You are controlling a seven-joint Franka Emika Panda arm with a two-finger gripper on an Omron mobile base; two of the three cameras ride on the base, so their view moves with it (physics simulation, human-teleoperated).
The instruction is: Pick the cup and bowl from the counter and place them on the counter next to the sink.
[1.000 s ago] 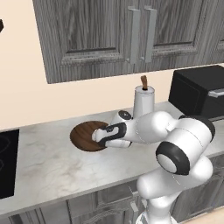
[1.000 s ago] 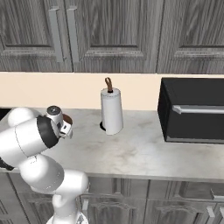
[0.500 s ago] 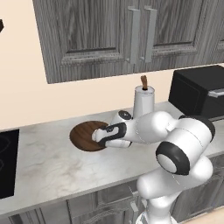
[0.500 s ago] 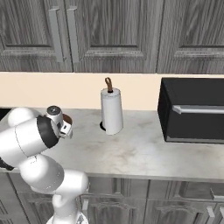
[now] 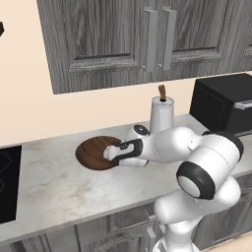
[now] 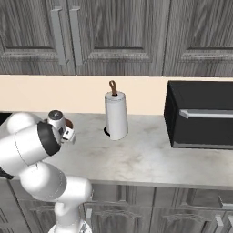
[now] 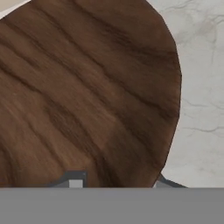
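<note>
The dark brown wood-grain bowl (image 5: 93, 151) sits on the pale marbled counter (image 5: 59, 187), left of the white canister. My gripper (image 5: 109, 155) reaches in low over the bowl's right rim. In the hand view the bowl (image 7: 87, 87) looms large. One fingertip (image 7: 75, 180) rests over its inside and the other stands just outside the rim, so the gripper (image 7: 118, 181) straddles the edge. How tightly the fingers press the rim is not visible. The cup and the sink are out of view.
A tall white canister with a brown stick (image 5: 161, 115) (image 6: 116, 116) stands behind my arm. A black box-shaped appliance (image 5: 224, 103) (image 6: 200, 113) occupies the counter's right end. The black cooktop (image 5: 7, 182) lies at the left edge. Dark grey cabinets hang above.
</note>
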